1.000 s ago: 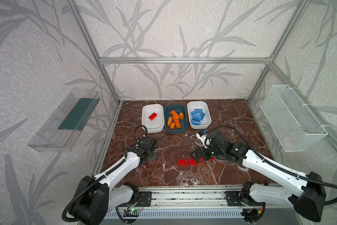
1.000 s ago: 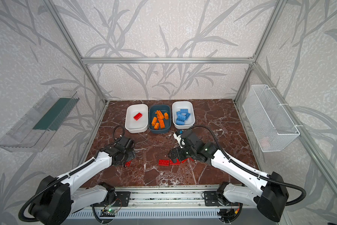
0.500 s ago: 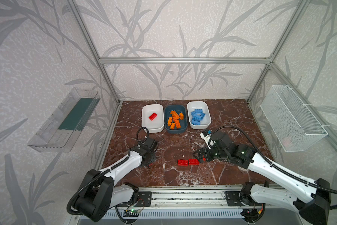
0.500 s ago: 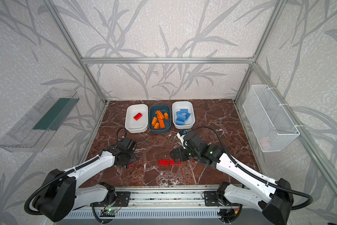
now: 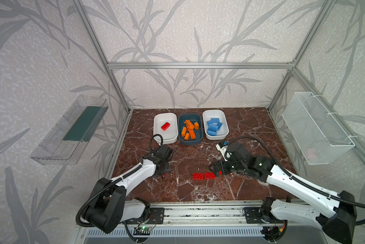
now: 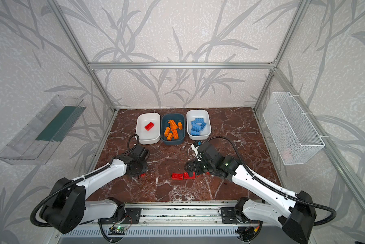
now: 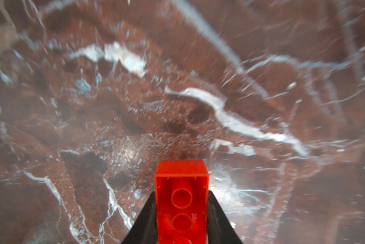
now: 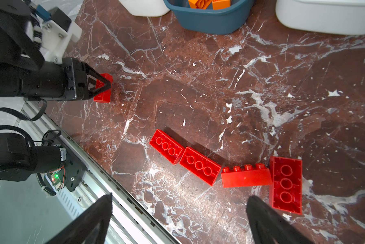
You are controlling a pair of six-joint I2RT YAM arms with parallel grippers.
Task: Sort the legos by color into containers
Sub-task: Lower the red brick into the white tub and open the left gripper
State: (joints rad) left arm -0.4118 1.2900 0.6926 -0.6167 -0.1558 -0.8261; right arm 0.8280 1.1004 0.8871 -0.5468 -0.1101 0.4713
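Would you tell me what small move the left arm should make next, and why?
Probably lift straight up. The left gripper is shut on a small red plastic brick down at the brown marble tabletop, and the white rounded plastic tub already holding one red brick stands beyond it, so the brick needs height to clear the tub's wall.

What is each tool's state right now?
Left tool: closed on a red brick.
Right tool: open, holding nothing.
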